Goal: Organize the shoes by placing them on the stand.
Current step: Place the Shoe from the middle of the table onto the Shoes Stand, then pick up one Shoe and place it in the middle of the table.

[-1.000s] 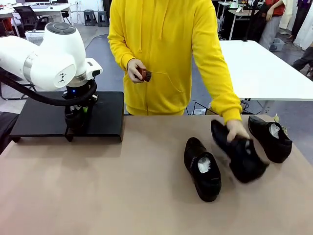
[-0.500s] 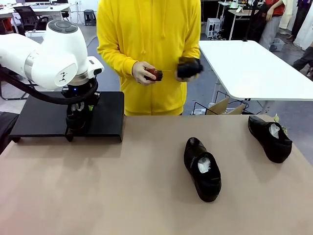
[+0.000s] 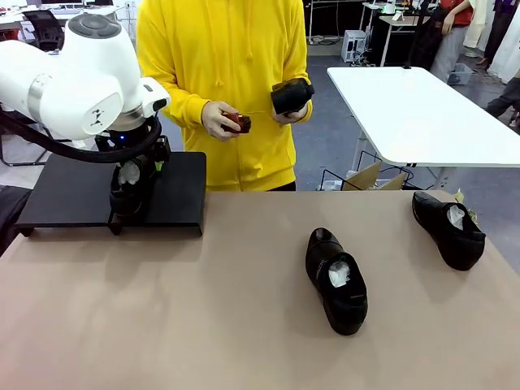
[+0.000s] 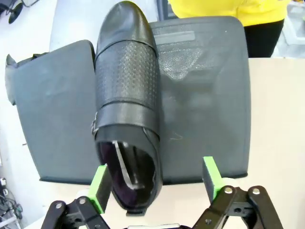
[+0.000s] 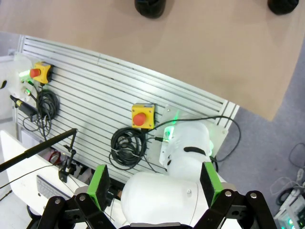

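The left gripper [image 4: 156,180] is spread wide, straddling the heel of a dress shoe [image 4: 126,90] at the edge of the stand [image 4: 205,95]. The right gripper [image 5: 155,182] gapes wide, empty.

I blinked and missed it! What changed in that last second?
The person picked one shoe up off the table and now holds it at chest height, beside the brush. The left pincer opened, letting go of the shoe on the stand. The other two shoes on the table and the stand itself stayed put.
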{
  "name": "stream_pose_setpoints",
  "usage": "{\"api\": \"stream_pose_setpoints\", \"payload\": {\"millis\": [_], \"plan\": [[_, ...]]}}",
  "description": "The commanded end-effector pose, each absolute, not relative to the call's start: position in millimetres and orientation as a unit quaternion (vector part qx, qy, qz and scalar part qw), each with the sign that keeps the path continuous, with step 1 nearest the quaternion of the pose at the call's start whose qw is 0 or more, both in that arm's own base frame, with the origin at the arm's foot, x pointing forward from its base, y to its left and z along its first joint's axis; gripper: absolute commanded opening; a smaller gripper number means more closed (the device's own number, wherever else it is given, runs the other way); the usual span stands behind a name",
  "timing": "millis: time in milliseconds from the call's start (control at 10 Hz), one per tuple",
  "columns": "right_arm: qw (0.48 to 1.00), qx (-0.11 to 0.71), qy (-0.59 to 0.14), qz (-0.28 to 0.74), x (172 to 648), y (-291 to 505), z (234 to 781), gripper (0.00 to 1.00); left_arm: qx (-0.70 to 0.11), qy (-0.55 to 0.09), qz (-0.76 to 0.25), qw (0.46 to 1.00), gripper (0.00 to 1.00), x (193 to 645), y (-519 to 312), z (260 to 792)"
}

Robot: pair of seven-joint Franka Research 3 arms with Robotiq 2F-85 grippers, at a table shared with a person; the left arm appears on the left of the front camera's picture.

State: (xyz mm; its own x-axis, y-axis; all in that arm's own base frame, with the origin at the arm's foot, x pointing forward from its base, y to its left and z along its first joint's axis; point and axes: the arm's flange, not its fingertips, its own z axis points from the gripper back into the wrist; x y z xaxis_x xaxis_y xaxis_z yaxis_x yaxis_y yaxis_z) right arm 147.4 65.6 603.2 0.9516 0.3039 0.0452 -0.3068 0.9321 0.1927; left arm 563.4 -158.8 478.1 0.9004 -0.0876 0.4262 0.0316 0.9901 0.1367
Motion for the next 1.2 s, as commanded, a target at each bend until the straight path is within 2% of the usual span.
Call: {"api": "stream_pose_setpoints", "payload": {"millis": [0, 800, 1000, 1100], "plan": [[0.981, 0.106, -0.006, 0.164, 147, 66, 602, 1.00, 0.068, -0.211, -0.035, 0.974, 1.00, 574, -159, 470], [0.981, 0.106, -0.006, 0.164, 147, 66, 602, 1.00, 0.064, -0.212, -0.033, 0.975, 1.00, 572, -160, 465], [0.981, 0.106, -0.006, 0.164, 147, 66, 602, 1.00, 0.047, -0.294, -0.080, 0.951, 1.00, 543, -196, 526], [0.981, 0.106, -0.006, 0.164, 147, 66, 602, 1.00, 0.039, -0.307, -0.090, 0.947, 1.00, 521, -209, 547]]}}
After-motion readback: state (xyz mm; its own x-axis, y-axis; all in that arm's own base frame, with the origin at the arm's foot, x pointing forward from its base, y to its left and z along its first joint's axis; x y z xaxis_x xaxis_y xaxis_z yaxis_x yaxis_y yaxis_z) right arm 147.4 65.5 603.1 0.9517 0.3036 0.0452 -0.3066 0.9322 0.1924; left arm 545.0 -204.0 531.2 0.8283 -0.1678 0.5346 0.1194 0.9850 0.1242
